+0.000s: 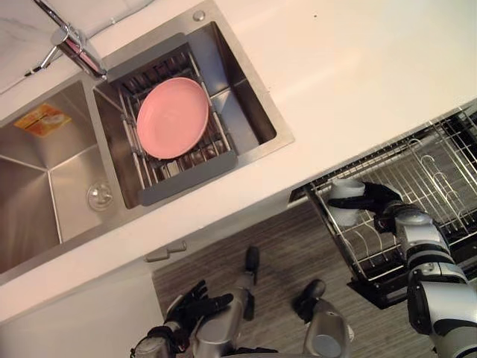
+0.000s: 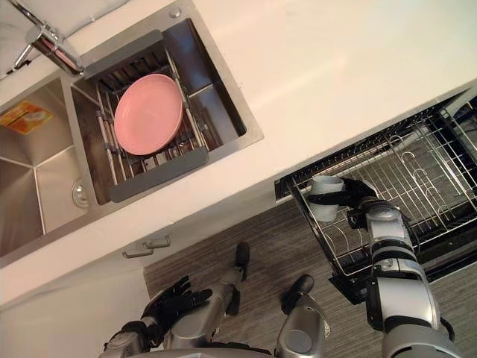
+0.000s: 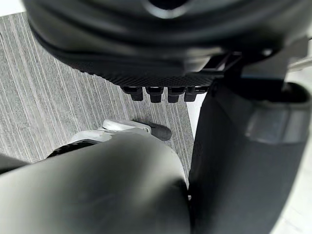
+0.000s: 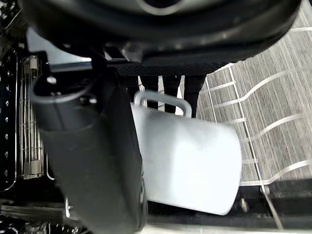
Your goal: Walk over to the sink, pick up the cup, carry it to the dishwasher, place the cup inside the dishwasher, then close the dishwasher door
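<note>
Right hand: letting go of the cup over the dishwasher rack
Cup: mouth facing sideways, long axis lying roughly horizontal

- The right arm is silver-grey, made of rounded shells parted by black bands.
- The right hand is dark, nearly black.
- The left arm wears the same smooth silver-grey shell.
- The left hand is black with slim fingers.
- Up close, each hand's base shows a finely textured black strip and a smooth, rounded thumb.
</note>
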Robot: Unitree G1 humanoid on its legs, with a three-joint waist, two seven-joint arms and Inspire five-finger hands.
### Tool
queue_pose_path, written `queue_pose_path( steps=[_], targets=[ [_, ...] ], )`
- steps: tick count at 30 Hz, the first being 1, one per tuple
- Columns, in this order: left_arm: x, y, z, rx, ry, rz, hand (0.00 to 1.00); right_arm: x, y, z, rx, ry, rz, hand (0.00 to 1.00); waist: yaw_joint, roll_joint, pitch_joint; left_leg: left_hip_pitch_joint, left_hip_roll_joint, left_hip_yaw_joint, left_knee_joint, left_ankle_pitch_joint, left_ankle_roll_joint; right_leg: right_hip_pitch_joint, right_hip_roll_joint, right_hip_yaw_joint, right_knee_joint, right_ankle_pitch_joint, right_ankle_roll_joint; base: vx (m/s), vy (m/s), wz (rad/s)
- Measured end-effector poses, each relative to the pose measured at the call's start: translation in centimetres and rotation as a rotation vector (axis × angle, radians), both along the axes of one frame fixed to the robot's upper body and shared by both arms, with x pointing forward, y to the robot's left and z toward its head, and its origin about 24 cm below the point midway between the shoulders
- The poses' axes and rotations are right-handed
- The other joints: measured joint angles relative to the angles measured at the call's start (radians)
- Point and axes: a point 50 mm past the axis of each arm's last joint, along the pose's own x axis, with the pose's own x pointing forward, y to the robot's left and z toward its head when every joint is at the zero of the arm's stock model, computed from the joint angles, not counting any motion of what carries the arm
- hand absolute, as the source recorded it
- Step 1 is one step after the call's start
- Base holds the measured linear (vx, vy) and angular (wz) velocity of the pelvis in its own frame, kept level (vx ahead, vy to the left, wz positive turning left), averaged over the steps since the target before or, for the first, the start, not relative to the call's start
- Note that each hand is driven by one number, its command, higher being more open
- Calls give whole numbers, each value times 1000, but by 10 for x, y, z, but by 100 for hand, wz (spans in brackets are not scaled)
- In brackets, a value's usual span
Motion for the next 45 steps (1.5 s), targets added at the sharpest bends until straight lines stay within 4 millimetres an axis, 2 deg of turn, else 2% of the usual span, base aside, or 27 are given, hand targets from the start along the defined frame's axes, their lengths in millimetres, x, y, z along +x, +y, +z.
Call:
queue_pose_path(
  steps=[5, 9, 13, 16, 18, 21, 24, 25, 26, 27, 28, 29, 30, 31, 33, 36, 39, 41, 43, 45],
  targets=[
    [0, 0, -1, 4, 6, 4, 100, 10, 27, -2, -50, -107, -32, 100, -3, 0, 1, 6, 10, 19, 0, -7, -10, -19, 0, 30, 29, -19, 1, -71, -88, -11],
    [0, -1, -1, 10, 11, 15, 100, 12, 47, 16, -53, -336, -29, 100, -14, 3, 2, 12, 14, 49, 1, -8, -9, -38, -4, 64, 45, -23, 0, -38, -72, -19],
    [-2, -1, -3, 14, 21, 23, 100, 0, 49, 17, -18, -445, -51, 100, -24, -1, 1, 30, 13, 78, 22, -29, -6, -32, -3, 112, 46, -23, 1, -5, -42, -24],
    [-4, 0, -4, 27, 36, 37, 100, -19, 44, -3, 45, -436, -118, 100, -33, -12, -4, 54, 17, 92, 44, -51, -9, -4, 2, 126, 37, -24, 3, -6, -46, -16],
    [-10, 4, -6, 42, 57, 69, 100, -38, 45, -21, 128, -427, -177, 100, -40, -36, -24, 62, 26, 108, 64, -70, -10, 8, 14, 141, 21, -24, 3, 2, -56, -22],
    [-19, 9, -11, 69, 106, 114, 100, -63, 42, -35, 153, -428, -251, 100, -61, -63, -61, 74, 39, 119, 73, -85, -15, 27, 31, 148, -6, -22, 4, 27, -62, -15],
    [-29, 13, -15, 90, 152, 182, 100, -83, 35, -40, 217, -467, -352, 100, -76, -77, -94, 87, 47, 129, 89, -105, -18, 51, 45, 154, -31, -17, 6, 52, -41, -14],
    [-35, 14, -18, 97, 186, 227, 100, -97, 29, -39, 245, -511, -399, 100, -82, -78, -107, 93, 50, 133, 100, -117, -18, 67, 46, 154, -43, -16, 7, 66, -27, -5],
    [-41, 15, -20, 108, 217, 274, 100, -112, 25, -37, 283, -571, -446, 100, -92, -82, -119, 91, 57, 161, 118, -140, -12, 81, 47, 149, -54, -16, 8, 70, -12, 3],
    [-46, 17, -22, 109, 241, 319, 100, -124, 23, -32, 336, -652, -488, 100, -111, -86, -121, 90, 85, 268, 161, -182, 5, 107, 47, 134, -63, -15, 10, 61, 1, 14],
    [-48, 18, -22, 114, 251, 331, 100, -131, 23, -31, 354, -683, -505, 100, -121, -91, -125, 86, 106, 336, 198, -196, 10, 116, 45, 121, -66, -15, 11, 81, -1, 33],
    [-52, 20, -24, 122, 275, 353, 100, -144, 22, -23, 385, -769, -533, 100, -144, -89, -132, 75, 155, 441, 285, -237, 11, 138, 42, 104, -64, -18, 17, 99, 24, 24],
    [-53, 20, -24, 126, 279, 359, 100, -149, 21, -16, 410, -836, -527, 100, -146, -86, -136, 64, 169, 466, 338, -258, 15, 140, 39, 106, -52, -24, 23, 89, 65, 15],
    [-52, 21, -24, 127, 278, 367, 100, -151, 22, -2, 449, -922, -489, 100, -156, -79, -141, 47, 178, 466, 391, -289, 17, 139, 36, 115, -37, -32, 31, 44, 85, -3],
    [-51, 21, -24, 130, 291, 369, 100, -150, 26, 20, 514, -1050, -378, 100, -166, -83, -144, 44, 174, 462, 416, -313, 21, 135, 20, 123, -10, -42, 41, 0, 101, 0],
    [-53, 24, -25, 134, 332, 348, 100, -142, 41, 47, 544, -1171, -142, 100, -167, -105, -161, 73, 134, 464, 371, -301, 28, 137, -14, 126, 9, -45, 49, -41, 89, 5],
    [-56, 24, -26, 141, 360, 322, 100, -129, 58, 56, 621, -1192, 46, 100, -164, -122, -194, 100, 83, 455, 269, -256, 35, 147, -39, 104, -17, -30, 63, -56, 61, 20],
    [-56, 21, -27, 136, 372, 295, 100, -122, 67, 57, 694, -1182, 117, 100, -156, -124, -196, 119, 58, 442, 217, -231, 40, 165, -50, 84, -37, -18, 69, -10, 63, 33],
    [-57, 19, -28, 121, 381, 275, 100, -114, 79, 56, 767, -1149, 167, 100, -152, -125, -196, 130, 35, 426, 185, -219, 51, 180, -62, 59, -44, -12, 77, 10, 67, 37],
    [-55, 17, -27, 102, 370, 228, 100, -106, 97, 50, 835, -1069, 221, 100, -130, -129, -198, 139, 5, 402, 163, -215, 63, 202, -79, 33, -46, -11, 79, 52, 69, 35]
  ],
)
